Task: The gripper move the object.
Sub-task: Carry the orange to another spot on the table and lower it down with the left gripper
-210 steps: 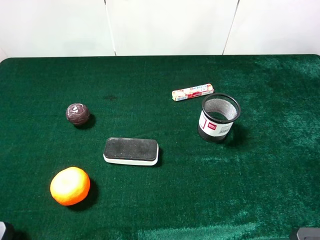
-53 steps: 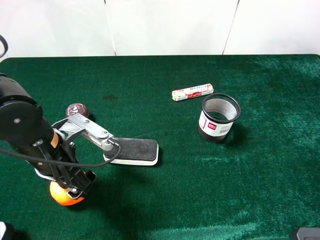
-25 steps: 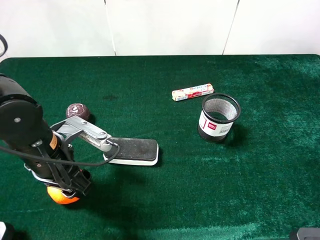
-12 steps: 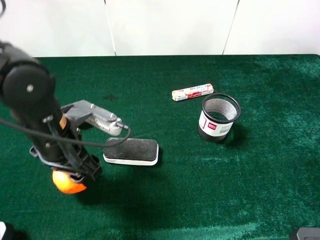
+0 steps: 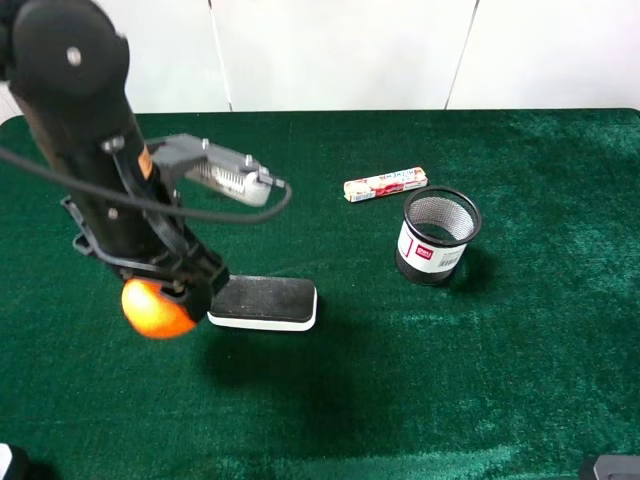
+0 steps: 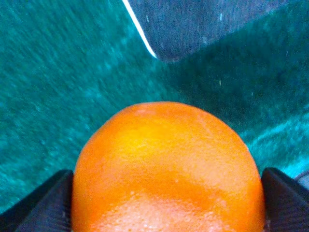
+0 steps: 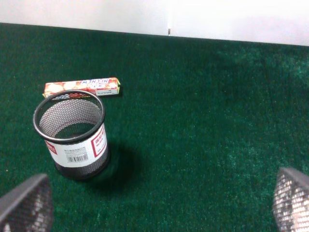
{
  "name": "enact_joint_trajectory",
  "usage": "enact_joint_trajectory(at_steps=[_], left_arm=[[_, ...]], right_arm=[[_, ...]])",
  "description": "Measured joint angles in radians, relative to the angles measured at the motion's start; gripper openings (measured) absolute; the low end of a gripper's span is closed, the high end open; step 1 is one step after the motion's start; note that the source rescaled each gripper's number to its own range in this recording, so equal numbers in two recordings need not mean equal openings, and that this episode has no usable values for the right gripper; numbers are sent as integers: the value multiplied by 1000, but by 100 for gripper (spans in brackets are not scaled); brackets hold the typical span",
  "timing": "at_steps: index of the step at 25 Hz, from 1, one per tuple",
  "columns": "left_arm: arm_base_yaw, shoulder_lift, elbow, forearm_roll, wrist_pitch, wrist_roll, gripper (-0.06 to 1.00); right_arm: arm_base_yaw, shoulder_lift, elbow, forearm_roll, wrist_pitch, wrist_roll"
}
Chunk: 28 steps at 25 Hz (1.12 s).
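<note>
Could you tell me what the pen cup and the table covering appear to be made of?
The pen cup looks like black wire mesh, probably metal: its wall is see-through. The table covering looks like green velvety fabric, with patchy sheen.

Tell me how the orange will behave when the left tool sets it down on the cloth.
Round, so the orange will probably roll if released with sideways motion, though the napped green cloth should damp that. Its glossy curved skin may slip if the left tool loosens.
</note>
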Motion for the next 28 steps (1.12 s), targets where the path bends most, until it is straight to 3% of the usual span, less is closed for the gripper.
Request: enact_joint_trajectory(at_steps=[7, 19, 24, 28], left_arm=[[53, 138, -266, 108, 99, 2, 0], [77, 534, -919, 228, 232, 90, 0], [88, 658, -1109, 250, 240, 123, 0], [103, 730, -1176, 250, 186, 142, 0]], right_arm=[[0, 0, 0, 1, 0, 0], [0, 0, 0, 1, 0, 0], [0, 0, 0, 1, 0, 0], [0, 0, 0, 1, 0, 0]])
